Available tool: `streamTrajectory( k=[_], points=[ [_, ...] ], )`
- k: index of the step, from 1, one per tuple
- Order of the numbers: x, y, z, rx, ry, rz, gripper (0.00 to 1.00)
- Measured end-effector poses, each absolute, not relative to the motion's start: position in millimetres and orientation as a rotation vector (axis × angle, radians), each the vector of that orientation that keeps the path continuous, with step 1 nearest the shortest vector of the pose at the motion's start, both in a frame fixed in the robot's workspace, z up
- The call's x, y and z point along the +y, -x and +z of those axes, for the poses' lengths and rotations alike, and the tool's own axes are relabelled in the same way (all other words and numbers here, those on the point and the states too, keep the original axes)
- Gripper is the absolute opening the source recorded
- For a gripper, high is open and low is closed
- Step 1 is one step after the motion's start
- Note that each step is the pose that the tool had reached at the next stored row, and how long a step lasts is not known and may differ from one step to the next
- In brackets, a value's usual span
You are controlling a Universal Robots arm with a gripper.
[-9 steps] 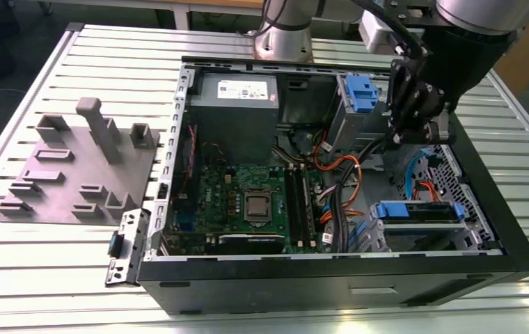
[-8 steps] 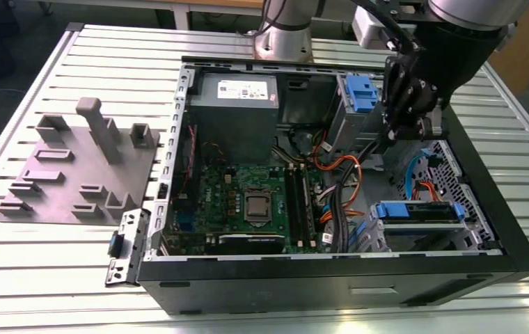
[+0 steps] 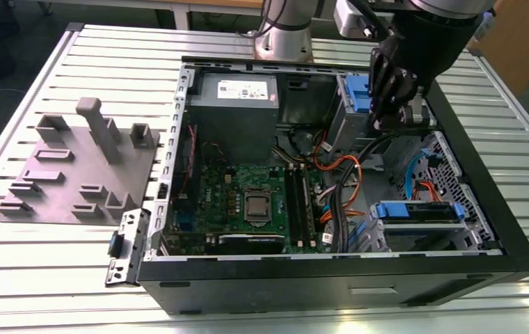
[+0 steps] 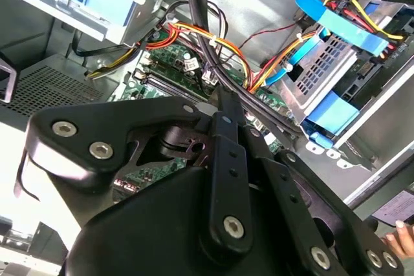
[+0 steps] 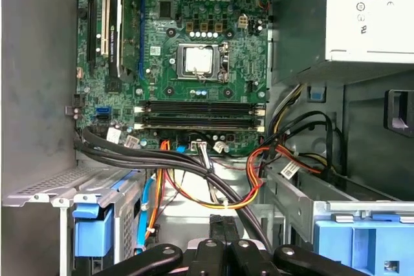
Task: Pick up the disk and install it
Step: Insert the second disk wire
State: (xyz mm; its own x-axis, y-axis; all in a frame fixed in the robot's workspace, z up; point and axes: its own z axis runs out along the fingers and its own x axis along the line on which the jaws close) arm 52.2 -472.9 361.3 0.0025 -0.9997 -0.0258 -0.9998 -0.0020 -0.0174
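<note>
As gripper (image 3: 402,115) hovers (over case (image 3: 339,271)), disk (image 3: 417,210) apart.

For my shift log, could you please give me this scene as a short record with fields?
pincer: over the open computer case, beside the blue-tabbed carrier
disk: at the drive cage, apart from the pincer; seating unclear
power supply: grey box next to that carrier
fixture plate: on the table, exterior view's left of the case

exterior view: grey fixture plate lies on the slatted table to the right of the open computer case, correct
Wrong side. In the exterior view the grey fixture plate lies on the slatted table to the exterior view's left of the open computer case, not to its right.
</note>
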Motion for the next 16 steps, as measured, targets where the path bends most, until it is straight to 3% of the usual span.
streamTrajectory(
  k=[16],
  points=[
    [-471.4, -49.2, 361.2, 2.197, 2.202, 0.009, 0.11]
  ],
)
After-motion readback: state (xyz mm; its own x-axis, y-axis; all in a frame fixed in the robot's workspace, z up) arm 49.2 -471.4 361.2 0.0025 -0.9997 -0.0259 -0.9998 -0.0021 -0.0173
